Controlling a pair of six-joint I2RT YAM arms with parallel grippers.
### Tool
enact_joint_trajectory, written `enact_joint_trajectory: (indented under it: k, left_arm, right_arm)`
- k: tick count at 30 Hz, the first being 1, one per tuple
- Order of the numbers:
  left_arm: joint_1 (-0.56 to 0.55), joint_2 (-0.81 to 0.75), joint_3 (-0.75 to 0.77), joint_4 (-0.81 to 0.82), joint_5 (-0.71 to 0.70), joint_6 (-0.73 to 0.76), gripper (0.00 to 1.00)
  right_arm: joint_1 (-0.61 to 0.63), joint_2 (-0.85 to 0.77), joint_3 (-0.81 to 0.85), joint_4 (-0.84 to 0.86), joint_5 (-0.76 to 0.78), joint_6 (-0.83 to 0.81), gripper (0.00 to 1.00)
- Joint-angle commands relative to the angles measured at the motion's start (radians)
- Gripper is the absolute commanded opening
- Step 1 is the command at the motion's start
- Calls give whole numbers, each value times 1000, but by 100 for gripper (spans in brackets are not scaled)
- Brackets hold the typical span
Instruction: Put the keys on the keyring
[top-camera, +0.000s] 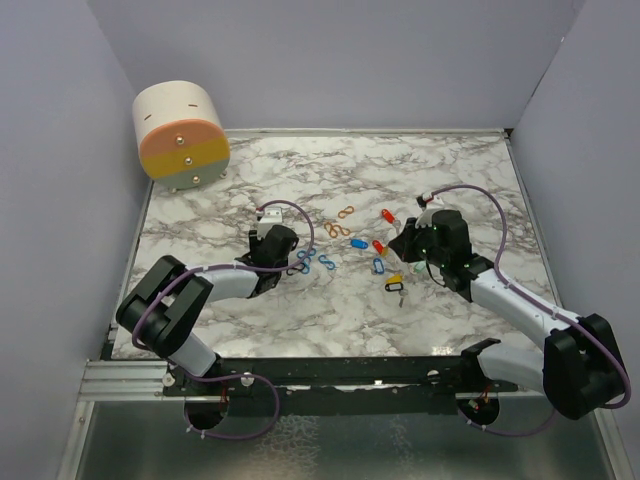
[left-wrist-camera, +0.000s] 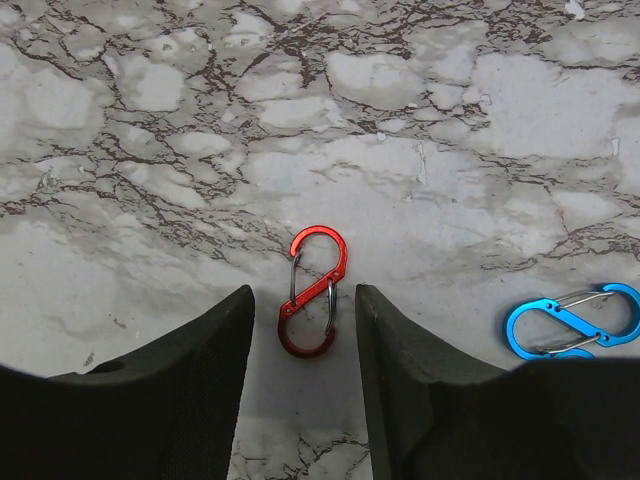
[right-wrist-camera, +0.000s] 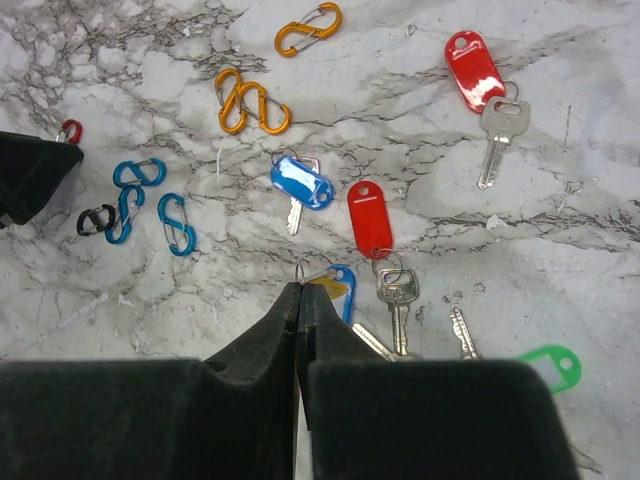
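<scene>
Left wrist: red clip (left-wrist-camera: 312, 290) between parted jaws.

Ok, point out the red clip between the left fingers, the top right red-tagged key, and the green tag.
red clip (left-wrist-camera: 312, 291), left wrist view, on its middle crossbar.
top right red-tagged key (right-wrist-camera: 473, 72), right wrist view, on the red plastic tag.
green tag (right-wrist-camera: 541, 357), right wrist view, on its flat face.

Marbled table (top-camera: 330, 170) boxed by plain lavender walls (top-camera: 340, 60).
</scene>
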Motion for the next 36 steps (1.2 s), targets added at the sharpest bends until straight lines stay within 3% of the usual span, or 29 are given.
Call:
enact_joint_trajectory:
  k: [1, 9, 15, 26, 28, 32, 33, 36]
  left_arm:
    - [-7, -8, -3, -16, -28, -2, 46]
    - [-8, -9, -7, -11, -13, 4, 26]
    - [-9, -45, -9, -3, 13, 27, 2]
    - [-20, -203, 0, -59, 75, 55, 0]
    - [-20, -219, -1, -82, 53, 47, 9]
    - [-20, -242, -11, -102, -1, 15, 58]
    - [-19, -247, -11, -109, -14, 3, 64]
    - [-17, -258, -10, -121, -37, -25, 68]
  right_arm:
    - [7, -5, 9, 35, 22, -10, 1]
    - [7, -17, 6, 29, 26, -12, 1]
    - [46, -1, 22, 12, 79, -44, 1]
    - [153, 43, 43, 38, 113, -83, 1]
    - [155, 42, 43, 37, 116, -82, 1]
    - [156, 35, 43, 38, 115, -79, 1]
    - [156, 35, 43, 37, 114, -80, 1]
    - [158, 34, 41, 38, 116, -80, 1]
